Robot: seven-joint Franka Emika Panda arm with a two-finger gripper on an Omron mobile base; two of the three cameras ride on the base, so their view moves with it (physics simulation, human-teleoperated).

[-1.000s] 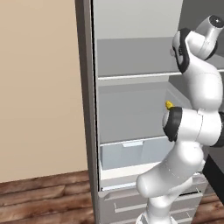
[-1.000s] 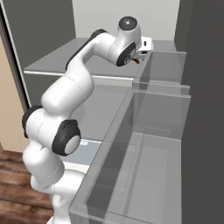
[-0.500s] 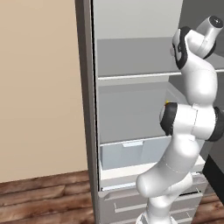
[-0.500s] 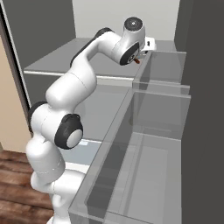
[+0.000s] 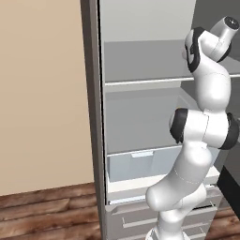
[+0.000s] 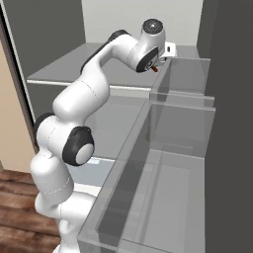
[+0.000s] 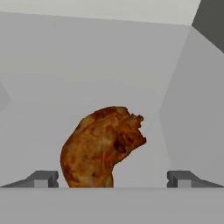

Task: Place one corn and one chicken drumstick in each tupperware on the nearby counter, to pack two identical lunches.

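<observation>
- In the hand view the gripper point(image 7: 113, 179) has its jaws spread wide: one dark fingertip point(image 7: 41, 179) sits at 8 o'clock and the other at 4 o'clock, well apart.
- A browned drumstick point(image 7: 101, 148) lies between the two tips, just below the middle of that view; its thick end points down toward 6 o'clock and its ragged narrow end toward 2 o'clock.
- Neither tip touches the drumstick; there is clear grey surface between the meat and each tip, so nothing is held.
- The drumstick rests on a plain grey fridge shelf point(image 7: 52, 87), with a grey wall point(image 7: 197, 100) rising at 3 o'clock.
- In the right base view the white arm point(image 6: 94, 94) bends up from 7 o'clock and reaches over the upper shelf to 1 o'clock, where the hand is partly hidden behind a clear door bin point(image 6: 185, 74).
- A small red-brown speck point(image 6: 156, 69) shows at the hand there; it is too small to tell what it is.
- In the left base view the arm point(image 5: 201, 131) rises along 3 o'clock in front of the open fridge point(image 5: 140, 108), with a pale drawer point(image 5: 140, 164) low inside at 6 o'clock.
- A wood floor point(image 5: 47, 215) runs across 8 o'clock.
</observation>
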